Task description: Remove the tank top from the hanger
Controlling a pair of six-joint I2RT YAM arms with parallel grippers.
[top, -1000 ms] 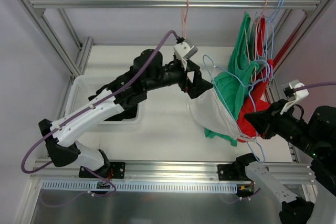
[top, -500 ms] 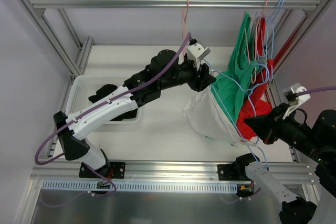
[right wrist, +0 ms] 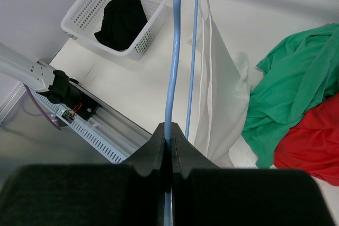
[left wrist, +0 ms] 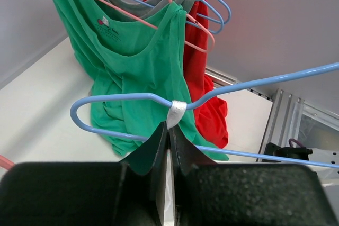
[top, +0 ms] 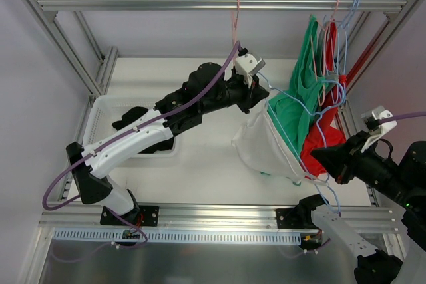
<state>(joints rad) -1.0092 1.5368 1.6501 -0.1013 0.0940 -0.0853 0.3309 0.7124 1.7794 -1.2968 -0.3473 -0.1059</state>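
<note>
White bench (top: 200,157) under an aluminium frame. White mesh plastic basket (top: 100,114) at the bench's left edge holds a black garment (top: 133,116). White cotton tank top (top: 266,147) hangs slack and folded near the bench's right edge, on a light-blue wire hanger (left wrist: 127,97), in front of green tank tops (left wrist: 143,72) and a red one (left wrist: 204,93). Left fingers (left wrist: 169,130) clenched on the white tank top's strap at the hanger. Right fingers (right wrist: 170,144) clenched on the hanger's blue wire.

The right hand (right wrist: 170,140) pinches the blue hanger (right wrist: 174,56) beside a white tank top (right wrist: 220,99).
</note>
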